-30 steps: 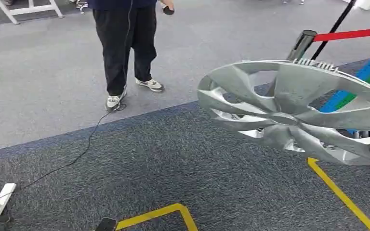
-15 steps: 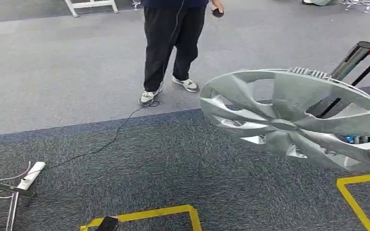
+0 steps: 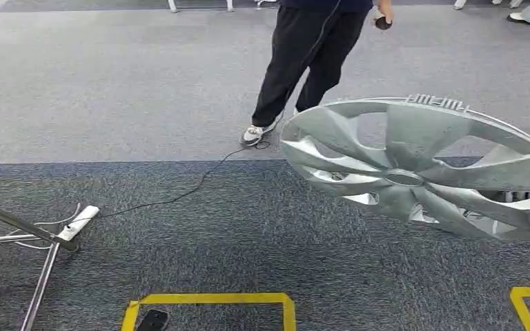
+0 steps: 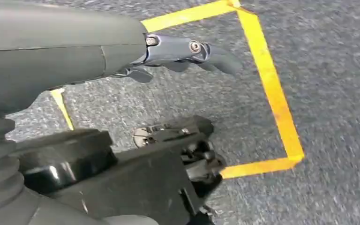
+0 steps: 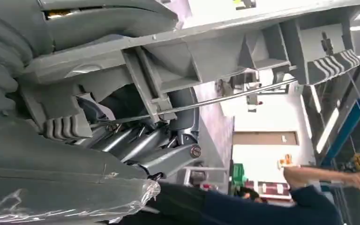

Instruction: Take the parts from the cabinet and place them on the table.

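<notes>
Gripping one silver hubcap [image 3: 414,172], right hand [image 5: 136,145]; one person [image 3: 317,55] nearby.

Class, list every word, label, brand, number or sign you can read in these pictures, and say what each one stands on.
None can be read.
Wheel cover, held by the right hand: no lettering shows on its face or its underside.
Yellow floor tape: plain lines, no text.
Wall signs far off in the right wrist view: too small and blurred to read.
</notes>
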